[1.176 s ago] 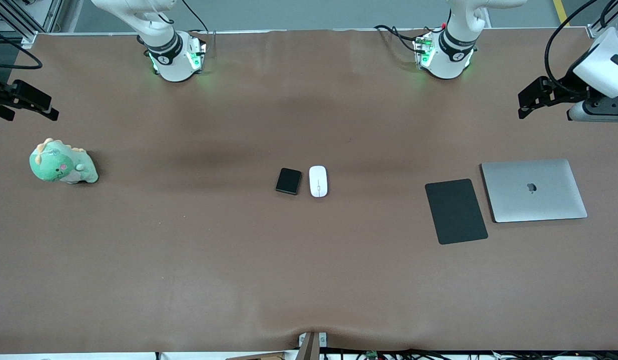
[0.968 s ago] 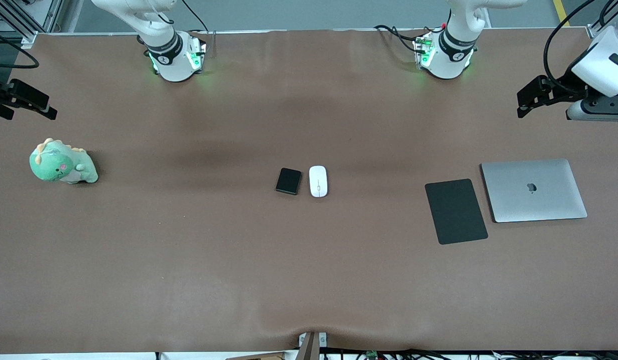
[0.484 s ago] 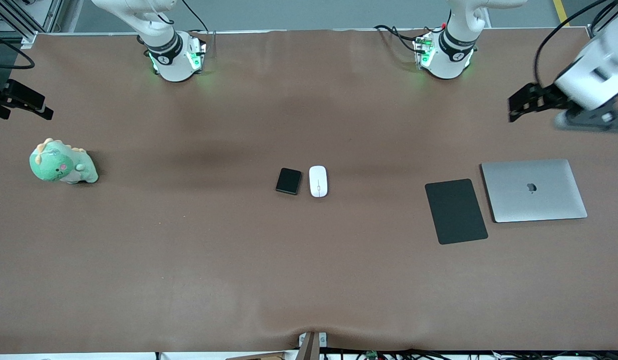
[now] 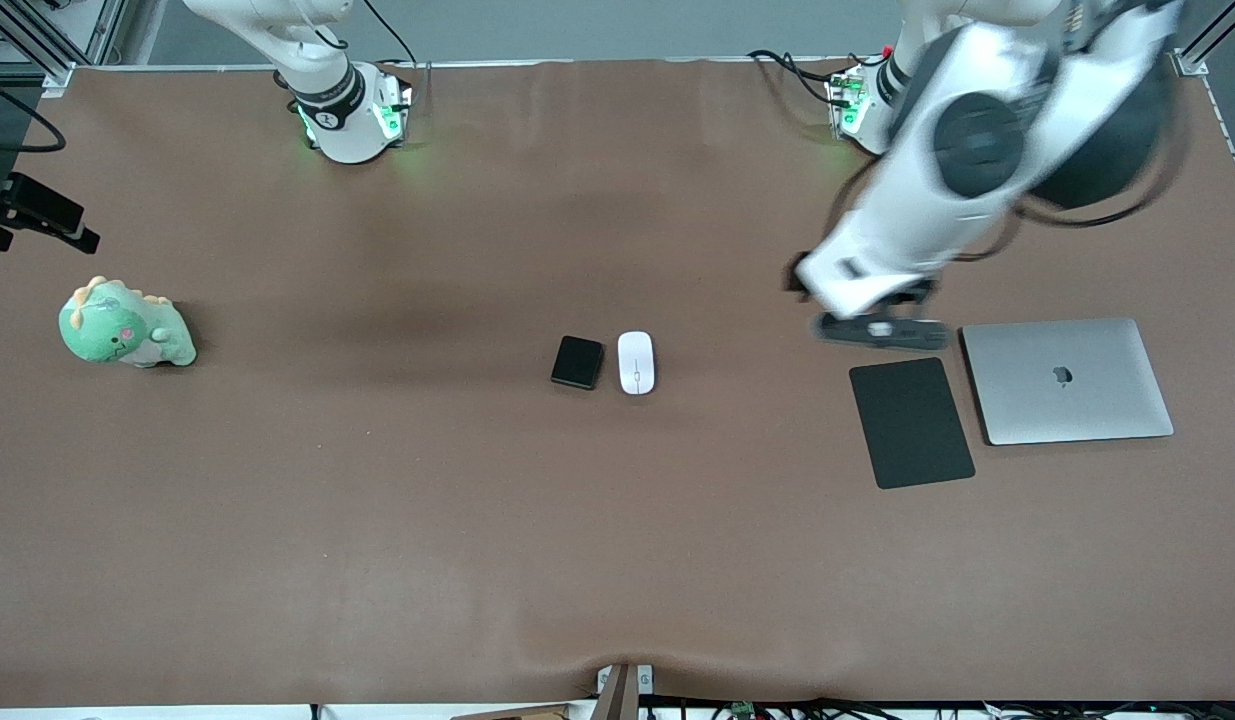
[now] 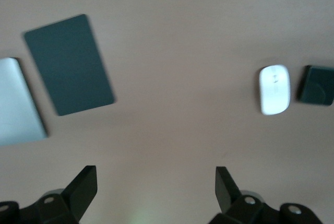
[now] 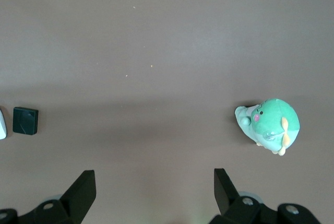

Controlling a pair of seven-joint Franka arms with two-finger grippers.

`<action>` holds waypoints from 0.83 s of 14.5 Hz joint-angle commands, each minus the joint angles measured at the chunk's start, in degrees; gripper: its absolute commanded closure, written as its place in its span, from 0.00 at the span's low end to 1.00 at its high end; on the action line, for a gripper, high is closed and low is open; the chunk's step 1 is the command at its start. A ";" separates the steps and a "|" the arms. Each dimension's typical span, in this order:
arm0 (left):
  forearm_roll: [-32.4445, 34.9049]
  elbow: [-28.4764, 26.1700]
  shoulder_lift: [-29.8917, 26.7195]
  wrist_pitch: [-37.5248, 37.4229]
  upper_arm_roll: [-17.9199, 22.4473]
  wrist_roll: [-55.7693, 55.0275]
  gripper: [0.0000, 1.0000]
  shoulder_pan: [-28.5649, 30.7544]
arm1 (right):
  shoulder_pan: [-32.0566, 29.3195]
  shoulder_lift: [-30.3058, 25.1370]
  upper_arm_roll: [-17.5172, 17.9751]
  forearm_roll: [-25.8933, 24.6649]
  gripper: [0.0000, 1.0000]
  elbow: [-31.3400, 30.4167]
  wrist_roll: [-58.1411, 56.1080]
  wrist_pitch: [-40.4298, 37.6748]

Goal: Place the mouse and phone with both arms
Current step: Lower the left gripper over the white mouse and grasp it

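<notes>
Mouse [image 4: 636, 362]: white, glossy, oval, thin grey line down its middle; flat on the brown table [image 4: 377, 520], about mid-table. Also seen in the left wrist view [image 5: 274, 89].

Phone [image 4: 577, 362]: small black slab with rounded corners; just beside the mouse, toward the right arm's end of the table; a narrow gap between the two, not touching. Seen in both wrist views [image 5: 317, 85] [image 6: 25, 120].

Left gripper [image 4: 799, 278]: up in the air over bare table, between the mouse and the mouse pad [image 4: 911, 422]; well apart from mouse and phone, touching neither. Fingers [image 5: 82, 187] spread wide in the left wrist view, nothing between them.

Right gripper [image 4: 39, 213]: at the edge of the table at the right arm's end, over bare table near the plush dinosaur [image 4: 124, 326]; well apart from phone and mouse. Fingers [image 6: 82, 188] spread wide in the right wrist view, holding nothing.

Mouse pad: large, flat, black; toward the left arm's end, well apart from the mouse.

Laptop [image 4: 1067, 380]: silver, lid closed; just beside the mouse pad, nearer the left arm's end of the table.

Plush dinosaur: green, with pale belly and orange spines; toward the right arm's end, well apart from the phone.
</notes>
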 commanded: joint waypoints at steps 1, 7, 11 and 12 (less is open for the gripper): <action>0.16 1.64 5.74 5.98 0.35 -5.69 0.00 -4.92 | -0.78 0.55 0.50 -0.59 0.00 0.99 -0.19 0.14; 0.25 1.55 16.99 19.96 0.35 -22.82 0.00 -12.76 | -0.60 0.55 0.50 -0.50 0.00 1.08 -0.63 -0.65; 0.25 1.37 24.02 28.49 0.35 -29.08 0.00 -14.43 | -0.52 0.55 0.50 -0.59 0.00 1.08 -0.46 -0.82; 0.25 1.20 25.34 30.77 0.35 -29.69 0.00 -14.78 | -0.43 0.55 0.50 -0.50 0.00 1.08 -0.46 -2.13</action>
